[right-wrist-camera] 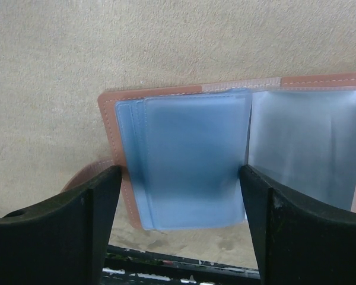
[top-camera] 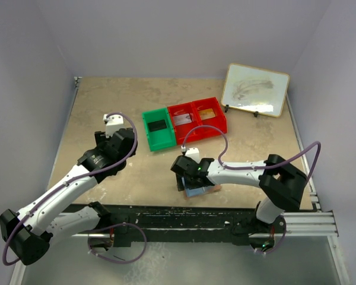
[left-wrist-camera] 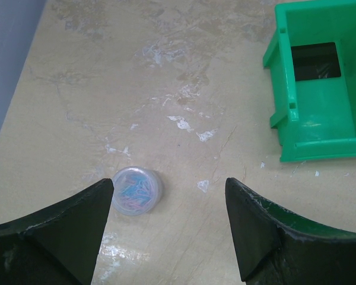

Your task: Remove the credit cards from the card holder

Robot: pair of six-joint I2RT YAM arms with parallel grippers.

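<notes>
The card holder [right-wrist-camera: 225,160] lies open near the table's front edge, with a tan-pink rim and pale blue sleeves facing up. No card shows in those sleeves. My right gripper [right-wrist-camera: 181,199] is open just above it, its fingers straddling the left blue panel; from above, the gripper [top-camera: 188,176] covers part of the card holder [top-camera: 203,190]. A black credit card [top-camera: 158,126] lies in the green bin [top-camera: 148,132], also seen as the black card [left-wrist-camera: 315,60]. A white-grey card [top-camera: 182,119] and a gold card [top-camera: 207,113] lie in the red bins. My left gripper [left-wrist-camera: 169,208] is open over bare table.
A small round clear tub of coloured paper clips [left-wrist-camera: 136,190] sits by my left fingertip. The green bin [left-wrist-camera: 320,113] stands to the right of it. The two red bins [top-camera: 197,129] are joined side by side. A framed whiteboard [top-camera: 255,89] leans at the back right.
</notes>
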